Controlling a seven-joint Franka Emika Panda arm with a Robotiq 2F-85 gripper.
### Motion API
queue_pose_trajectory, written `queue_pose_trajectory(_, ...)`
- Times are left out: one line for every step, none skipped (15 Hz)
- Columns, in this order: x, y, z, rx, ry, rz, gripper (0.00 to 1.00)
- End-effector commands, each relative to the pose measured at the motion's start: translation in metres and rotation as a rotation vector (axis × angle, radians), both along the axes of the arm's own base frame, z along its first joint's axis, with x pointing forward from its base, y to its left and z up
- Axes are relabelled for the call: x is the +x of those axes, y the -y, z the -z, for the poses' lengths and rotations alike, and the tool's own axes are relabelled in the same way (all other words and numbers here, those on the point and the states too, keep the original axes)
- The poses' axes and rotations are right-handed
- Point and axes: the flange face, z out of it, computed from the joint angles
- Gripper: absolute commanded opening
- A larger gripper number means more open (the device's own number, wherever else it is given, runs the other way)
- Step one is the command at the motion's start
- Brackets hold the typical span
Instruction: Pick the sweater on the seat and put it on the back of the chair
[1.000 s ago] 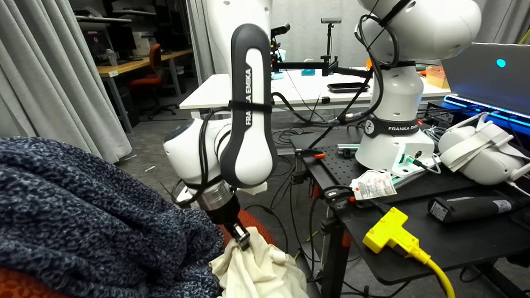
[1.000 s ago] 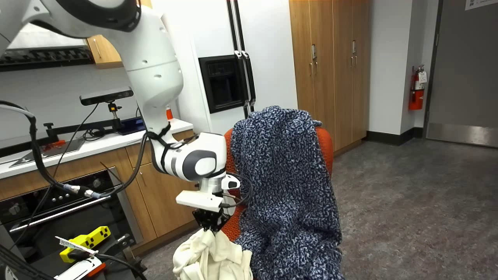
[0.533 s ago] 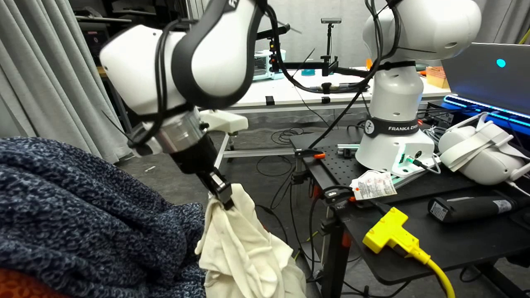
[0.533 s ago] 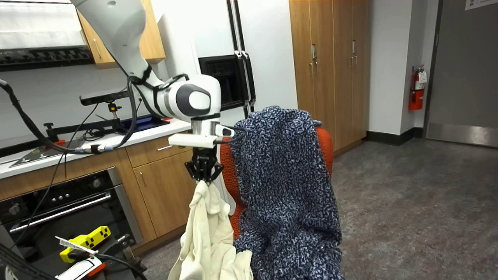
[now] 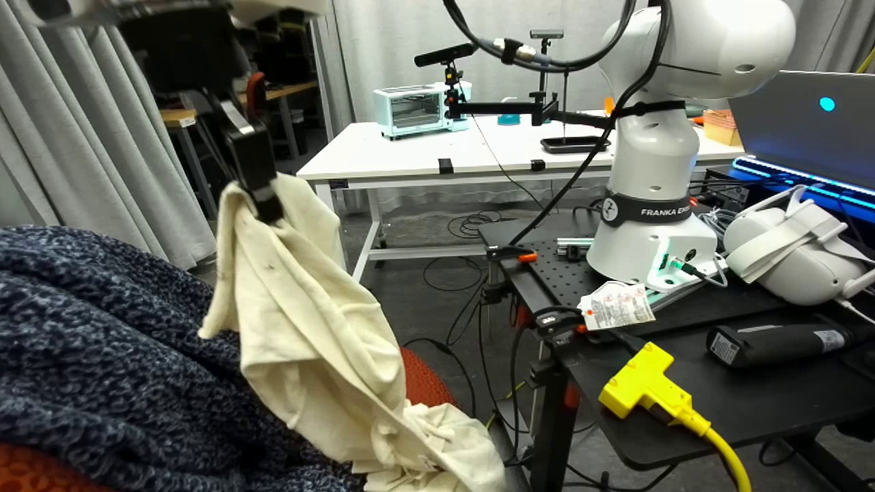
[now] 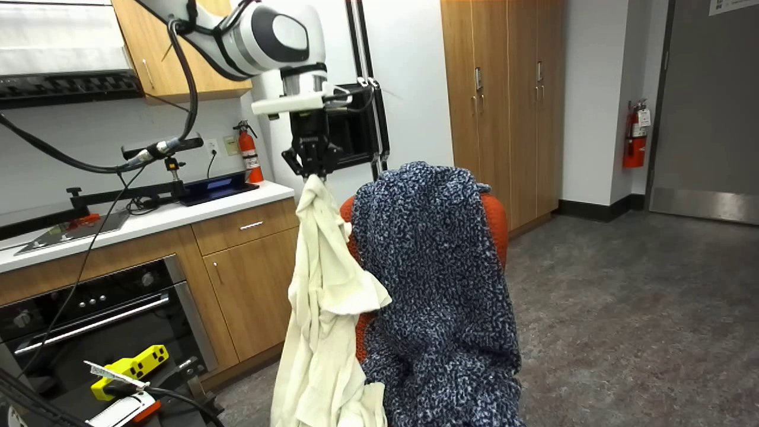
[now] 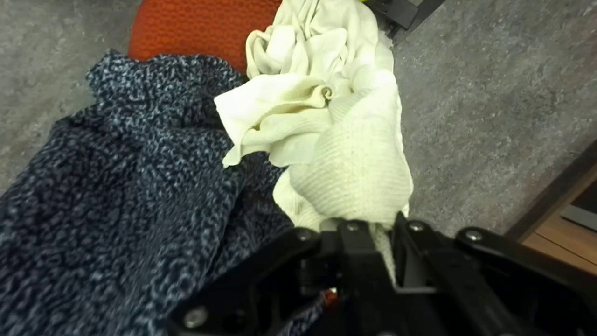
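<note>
Jaws grip a ribbed cream sweater (image 6: 328,296), folds hanging beside nubby navy cloth (image 6: 439,284), over the orange chair's seat.

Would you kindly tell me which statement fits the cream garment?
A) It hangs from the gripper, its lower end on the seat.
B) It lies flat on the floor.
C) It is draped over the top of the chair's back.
A: in both exterior views the gripper holds the cream garment by its top, and in the wrist view its far end lies bunched on the orange seat.
</note>
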Motion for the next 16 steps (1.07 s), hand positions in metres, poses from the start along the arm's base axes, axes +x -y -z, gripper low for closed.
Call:
queue_pose_trajectory(0.027, -0.012, -0.085, 0.002, 0.109, -0.031, 0.03)
queue_pose_trajectory(0.035, -0.015, -0.105, 0.001, 0.149, -0.036, 0.03)
queue_pose_trajectory(0.044, -0.018, -0.124, 0.002, 0.191, -0.04, 0.03)
queue_pose_trajectory(0.051, -0.02, -0.142, 0.005, 0.231, -0.043, 0.03)
queue_pose_trajectory(0.059, -0.021, -0.158, 0.009, 0.269, -0.045, 0.03)
queue_pose_trajectory(0.066, -0.021, -0.172, 0.014, 0.304, -0.046, 0.03)
queue_pose_trajectory(0.073, -0.021, -0.184, 0.017, 0.337, -0.045, 0.03)
queue_pose_trajectory(0.081, -0.02, -0.197, 0.022, 0.371, -0.043, 0.03)
queue_pose_trajectory(0.088, -0.02, -0.209, 0.027, 0.402, -0.044, 0.03)
queue_pose_trajectory(0.095, -0.021, -0.221, 0.031, 0.432, -0.041, 0.03)
queue_pose_trajectory(0.102, -0.02, -0.231, 0.041, 0.462, -0.037, 0.03)
queue_pose_trajectory(0.107, -0.021, -0.242, 0.056, 0.49, -0.029, 0.03)
queue_pose_trajectory(0.112, -0.022, -0.252, 0.064, 0.513, -0.025, 0.03)
queue_pose_trajectory(0.116, -0.025, -0.26, 0.07, 0.536, -0.023, 0.03)
queue_pose_trajectory(0.12, -0.028, -0.27, 0.069, 0.567, -0.025, 0.03)
queue_pose_trajectory(0.123, -0.031, -0.278, 0.071, 0.593, -0.025, 0.03)
